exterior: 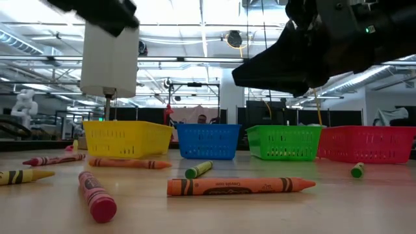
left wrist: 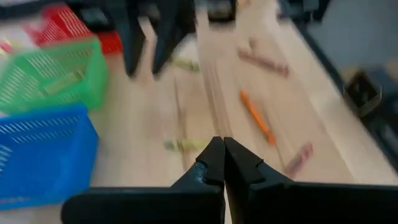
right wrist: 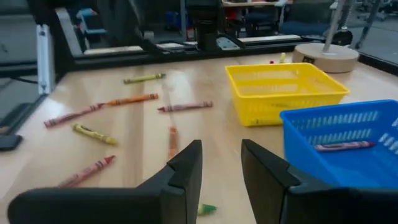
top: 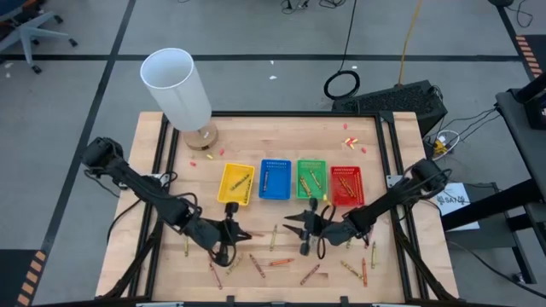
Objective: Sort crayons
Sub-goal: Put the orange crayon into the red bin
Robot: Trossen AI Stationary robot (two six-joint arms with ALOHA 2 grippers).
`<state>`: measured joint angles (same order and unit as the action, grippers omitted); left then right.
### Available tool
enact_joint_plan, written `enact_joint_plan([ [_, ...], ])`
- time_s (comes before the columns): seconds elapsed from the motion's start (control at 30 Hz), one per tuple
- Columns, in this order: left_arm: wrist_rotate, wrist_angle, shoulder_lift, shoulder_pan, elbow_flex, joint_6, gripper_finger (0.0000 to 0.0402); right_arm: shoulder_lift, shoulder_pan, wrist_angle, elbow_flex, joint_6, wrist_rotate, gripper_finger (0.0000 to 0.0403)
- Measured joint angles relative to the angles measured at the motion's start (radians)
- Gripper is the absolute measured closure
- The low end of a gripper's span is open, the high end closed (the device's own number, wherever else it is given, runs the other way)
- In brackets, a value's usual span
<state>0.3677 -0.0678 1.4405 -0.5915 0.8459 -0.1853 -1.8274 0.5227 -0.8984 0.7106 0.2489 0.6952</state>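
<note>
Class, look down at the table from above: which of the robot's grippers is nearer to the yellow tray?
Left. The left gripper sits just in front of the yellow tray, shut and empty. The right gripper is farther off, in front of the green tray, open, holding nothing.

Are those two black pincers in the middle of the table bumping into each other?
Apart. The high view shows wooden table with crayons on it between the left gripper, fingers shut, and the right gripper, fingers open. Neither holds a crayon.
</note>
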Motion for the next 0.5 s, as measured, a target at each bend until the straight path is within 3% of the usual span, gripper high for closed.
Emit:
enact_joint_plan([
  [0.27, -0.046, -0.055, 0.113, -0.013, -0.001, -0.098, 0.0393, -0.019, 0.029, -0.071, 0.000, 0.001, -0.019, 0.0305],
  [0.5, -0.007, -0.058, 0.209, 0.001, -0.001, -0.095, 0.0312, -0.020, 0.065, -0.070, 0.001, 0.040, -0.019, 0.0305],
])
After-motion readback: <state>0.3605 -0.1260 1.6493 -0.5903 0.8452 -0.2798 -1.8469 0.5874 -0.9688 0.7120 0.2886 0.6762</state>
